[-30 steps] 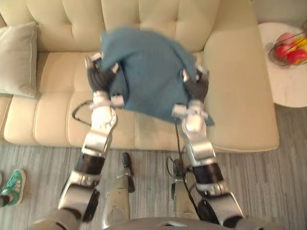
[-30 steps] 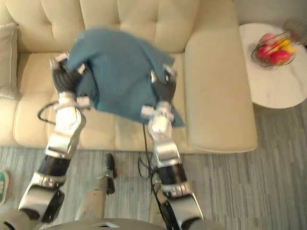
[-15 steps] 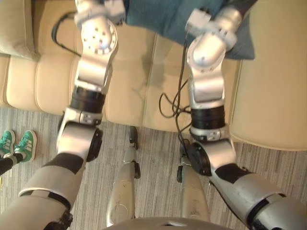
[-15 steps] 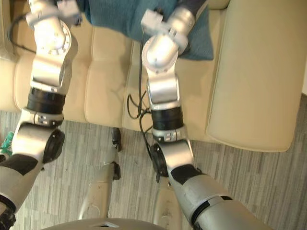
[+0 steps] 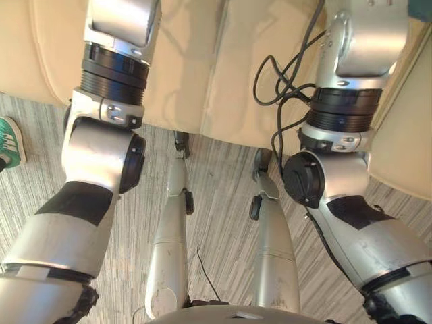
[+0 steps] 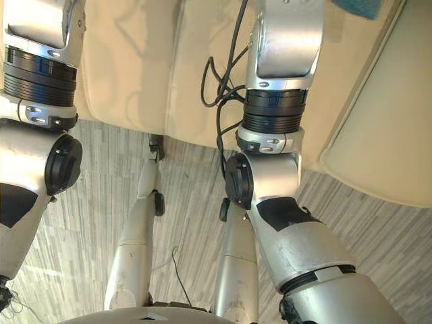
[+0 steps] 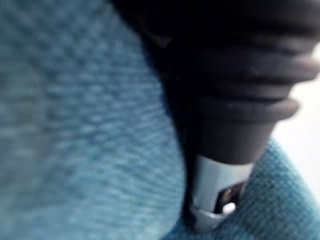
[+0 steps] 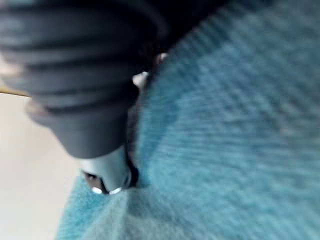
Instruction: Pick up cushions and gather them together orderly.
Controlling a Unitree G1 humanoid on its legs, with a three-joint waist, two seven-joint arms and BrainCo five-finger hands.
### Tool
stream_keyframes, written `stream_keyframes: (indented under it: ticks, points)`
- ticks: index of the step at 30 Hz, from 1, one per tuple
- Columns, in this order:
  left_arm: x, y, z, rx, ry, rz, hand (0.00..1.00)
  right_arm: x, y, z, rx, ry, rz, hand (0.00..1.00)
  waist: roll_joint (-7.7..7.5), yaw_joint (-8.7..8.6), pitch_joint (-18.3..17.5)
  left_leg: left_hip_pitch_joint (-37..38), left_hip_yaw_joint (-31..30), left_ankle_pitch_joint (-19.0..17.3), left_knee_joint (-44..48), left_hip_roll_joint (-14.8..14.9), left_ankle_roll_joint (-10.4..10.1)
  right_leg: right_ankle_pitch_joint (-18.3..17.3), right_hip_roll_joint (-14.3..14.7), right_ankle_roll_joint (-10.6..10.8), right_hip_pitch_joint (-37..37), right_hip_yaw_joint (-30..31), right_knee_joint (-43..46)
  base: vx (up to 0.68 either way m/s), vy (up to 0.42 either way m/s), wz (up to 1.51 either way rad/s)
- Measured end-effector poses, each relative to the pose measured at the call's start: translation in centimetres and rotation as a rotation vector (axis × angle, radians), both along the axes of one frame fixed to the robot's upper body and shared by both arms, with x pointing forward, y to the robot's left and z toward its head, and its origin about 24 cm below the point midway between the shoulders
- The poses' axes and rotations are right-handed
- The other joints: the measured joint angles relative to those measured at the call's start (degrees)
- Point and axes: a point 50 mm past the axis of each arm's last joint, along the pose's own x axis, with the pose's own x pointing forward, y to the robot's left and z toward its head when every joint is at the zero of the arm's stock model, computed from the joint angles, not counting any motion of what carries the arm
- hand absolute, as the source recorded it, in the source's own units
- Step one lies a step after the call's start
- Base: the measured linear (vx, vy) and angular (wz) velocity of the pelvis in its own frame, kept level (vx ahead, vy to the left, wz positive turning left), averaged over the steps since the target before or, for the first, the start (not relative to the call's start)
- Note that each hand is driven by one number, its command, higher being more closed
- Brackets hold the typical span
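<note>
Logging 2 wrist views: teal cushion (image 7: 75,130) touches the left robot hand (image 7: 235,95) and the right robot hand (image 8: 75,80); we cannot tell whether either is clamped on it.

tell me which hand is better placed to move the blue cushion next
Neither clearly: left hand and right hand each press against the blue cushion, so moving it probably takes both.

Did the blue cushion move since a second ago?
Yes, it moved with the hands. The camera tipped down, shifting the whole picture; a corner of the blue cushion still shows beside the sofa arm.
</note>
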Motion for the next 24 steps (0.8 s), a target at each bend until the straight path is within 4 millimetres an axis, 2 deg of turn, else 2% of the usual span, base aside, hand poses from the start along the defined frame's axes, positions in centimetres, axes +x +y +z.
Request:
stream_keyframes:
  ticks: [2,6,8,9,10,12,15,17,20,21,24]
  points:
    - [1.0,0.8,-1.3,-0.009,0.047,0.005,0.00,1.1,0.3,-1.7,-0.024,0.065,0.021,0.00,-0.08,-0.37,0.3,0.0,0.1,0.1,0.0,-0.1,0.1,0.0,-0.1,0.0,-0.3,0.3,0.4,-0.02,-0.083,0.01]
    - [3.6,3.8,-6.5,-0.069,0.196,0.044,0.00,3.0,1.2,-5.2,-0.128,0.190,0.069,0.00,-0.14,-1.39,0.3,0.0,0.5,0.1,0.0,-0.7,0.2,-0.9,-0.3,0.1,-1.7,1.9,2.2,-0.03,-0.083,-0.01]
    - [3.9,5.0,-9.0,-0.084,0.238,0.061,0.00,3.6,1.5,-6.5,-0.176,0.233,0.087,0.00,-0.48,-2.17,0.5,0.2,0.6,0.1,0.0,-0.9,0.2,-1.7,-0.4,-0.1,-2.2,2.6,3.4,-0.05,-0.080,0.02]
    - [4.1,5.2,-9.6,-0.087,0.251,0.066,0.00,3.8,1.5,-6.9,-0.184,0.247,0.090,0.00,-0.68,-2.29,0.6,0.4,0.6,0.1,0.0,-1.0,0.2,-1.8,-0.4,0.0,-2.2,2.8,3.7,-0.06,-0.101,0.00]
    - [4.5,5.8,-11.2,-0.094,0.296,0.076,0.00,4.2,1.3,-7.9,-0.198,0.282,0.095,0.00,-0.97,-2.59,0.8,1.1,0.8,-0.6,0.0,-1.0,-0.7,-2.1,-0.3,0.1,-2.2,3.2,4.5,-0.05,-0.086,-0.01]
    - [4.8,6.5,-12.5,-0.119,0.334,0.075,0.00,4.4,1.2,-8.8,-0.204,0.311,0.097,0.00,-1.65,-2.62,1.2,2.0,1.0,-2.7,0.0,-0.9,-2.5,-2.0,-0.2,0.5,-2.1,4.2,5.3,-0.06,-0.102,-0.06]
    - [5.2,7.8,-14.8,-0.159,0.396,0.086,0.00,4.7,0.8,-10.1,-0.207,0.344,0.120,0.00,-2.11,-2.55,1.5,3.8,2.3,-2.9,0.0,-0.7,-2.5,-1.8,0.0,0.9,-1.5,5.7,6.0,-0.05,-0.122,-0.14]
    - [5.3,8.4,-16.0,-0.183,0.425,0.080,0.00,4.3,0.1,-10.8,-0.202,0.341,0.109,0.00,-2.11,-2.61,1.5,5.1,2.8,-2.4,0.0,-0.6,-1.9,-1.9,0.2,0.9,-1.2,6.1,6.9,-0.04,-0.162,-0.13]
    - [5.2,8.9,-16.4,-0.197,0.428,0.072,0.00,3.8,-1.5,-11.3,-0.209,0.332,0.082,0.00,-2.11,-3.11,1.5,6.6,2.8,-2.0,0.0,0.1,-1.4,-2.0,1.1,0.7,0.3,5.9,7.1,-0.03,-0.154,-0.09]
    - [5.2,9.2,-16.7,-0.188,0.430,0.079,0.00,3.4,-2.7,-11.9,-0.210,0.338,0.060,0.00,-2.12,-3.45,1.5,8.0,2.8,-2.0,0.0,0.5,-1.4,-2.3,1.4,0.3,1.5,5.7,7.4,-0.03,-0.176,-0.04]
    - [4.7,10.2,-17.3,-0.153,0.420,0.099,0.00,2.5,-4.5,-13.0,-0.239,0.348,0.015,0.00,-2.12,-3.79,1.5,10.9,2.9,-2.1,0.0,1.0,-1.2,-2.9,2.1,-0.2,4.0,5.6,8.2,-0.03,-0.181,-0.07]
